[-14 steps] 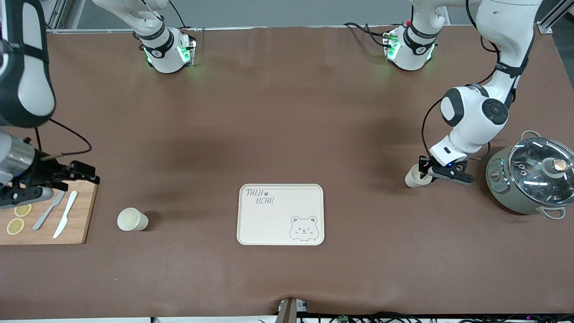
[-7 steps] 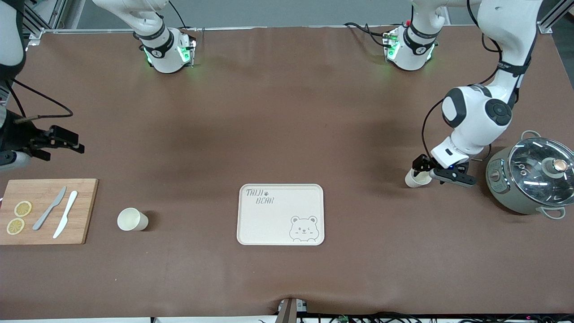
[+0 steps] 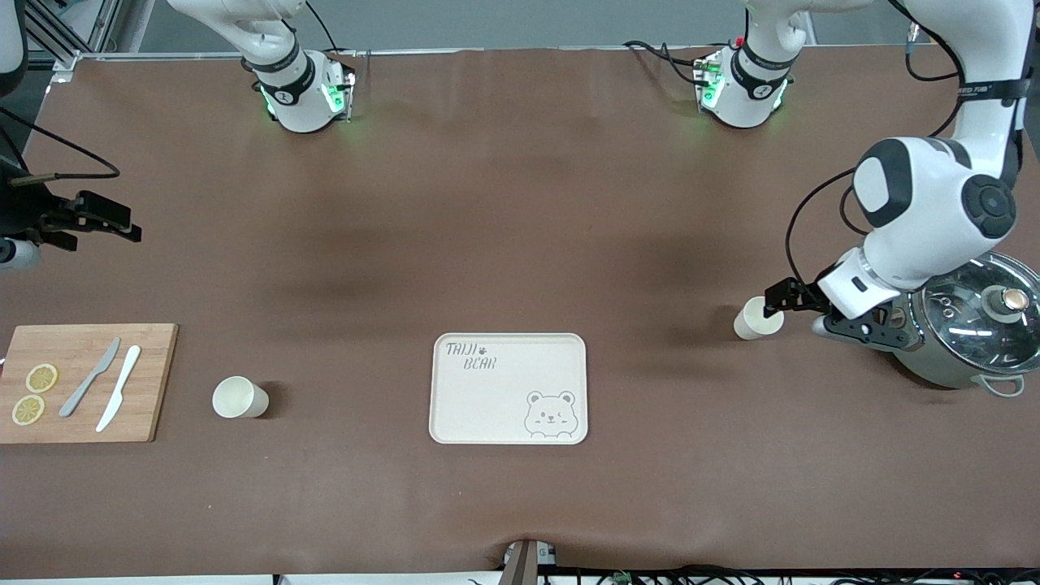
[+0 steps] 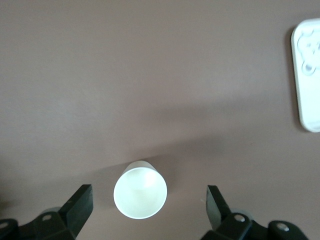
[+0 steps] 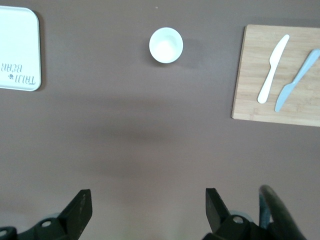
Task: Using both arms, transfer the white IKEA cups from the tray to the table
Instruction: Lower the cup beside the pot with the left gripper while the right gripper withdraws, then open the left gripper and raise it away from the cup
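Note:
One white cup (image 3: 758, 318) stands upright on the brown table near the left arm's end. My left gripper (image 3: 804, 313) is open and empty, just beside and above it, toward the pot. In the left wrist view the cup (image 4: 140, 196) shows between the spread fingers of the left gripper (image 4: 149, 198), touching neither. The other white cup (image 3: 240, 397) stands between the cutting board and the beige tray (image 3: 508, 422); it also shows in the right wrist view (image 5: 166, 45). My right gripper (image 3: 114, 223) is open and empty over bare table; it shows in its wrist view (image 5: 147, 202).
A grey-green pot with a glass lid (image 3: 967, 317) stands right by the left gripper. A wooden cutting board (image 3: 154, 382) with two knives (image 3: 118, 388) and lemon slices (image 3: 28, 409) lies at the right arm's end. The tray also shows in both wrist views (image 4: 307, 75) (image 5: 17, 50).
My left gripper has drawn back from the cup toward the pot; the cup stays put. My right gripper has risen off the cutting board area and moved toward the robots' side.

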Action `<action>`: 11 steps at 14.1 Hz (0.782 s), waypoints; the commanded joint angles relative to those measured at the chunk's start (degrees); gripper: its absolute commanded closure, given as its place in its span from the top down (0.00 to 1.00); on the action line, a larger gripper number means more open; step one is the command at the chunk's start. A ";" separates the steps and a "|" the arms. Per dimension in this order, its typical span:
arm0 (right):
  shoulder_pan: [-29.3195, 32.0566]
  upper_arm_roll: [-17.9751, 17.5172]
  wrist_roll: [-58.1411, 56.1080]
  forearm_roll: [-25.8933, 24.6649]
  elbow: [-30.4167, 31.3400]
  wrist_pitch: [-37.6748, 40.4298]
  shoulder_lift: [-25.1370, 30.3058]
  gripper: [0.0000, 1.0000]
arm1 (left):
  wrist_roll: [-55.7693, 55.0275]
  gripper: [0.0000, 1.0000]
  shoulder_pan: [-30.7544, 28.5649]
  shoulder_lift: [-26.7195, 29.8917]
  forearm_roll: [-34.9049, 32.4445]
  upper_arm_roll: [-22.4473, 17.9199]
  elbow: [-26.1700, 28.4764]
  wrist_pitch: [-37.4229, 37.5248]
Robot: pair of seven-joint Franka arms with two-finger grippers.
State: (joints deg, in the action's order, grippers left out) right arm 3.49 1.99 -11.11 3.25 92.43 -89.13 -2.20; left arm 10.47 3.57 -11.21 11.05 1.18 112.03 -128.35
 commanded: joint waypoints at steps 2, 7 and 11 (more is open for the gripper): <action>0.20 -0.76 1.45 -3.76 -5.75 4.56 0.01 1.00 | -10.44 1.00 2.75 -1.88 -2.17 0.31 -10.40 9.67; -1.28 -1.02 8.12 -4.39 -6.48 4.05 -0.43 1.00 | -17.68 1.00 5.84 -1.98 -4.80 0.31 -21.21 19.94; -2.79 -1.02 11.03 -4.57 -6.04 3.09 -0.61 1.00 | -17.59 1.00 5.05 -1.28 -5.33 0.22 -30.63 34.02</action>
State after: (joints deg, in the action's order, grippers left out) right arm 1.13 1.07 -1.38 -0.11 87.37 -86.07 -2.36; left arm -6.58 9.19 -11.98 7.55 1.31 86.24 -100.01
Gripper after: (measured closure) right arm 0.000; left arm 0.000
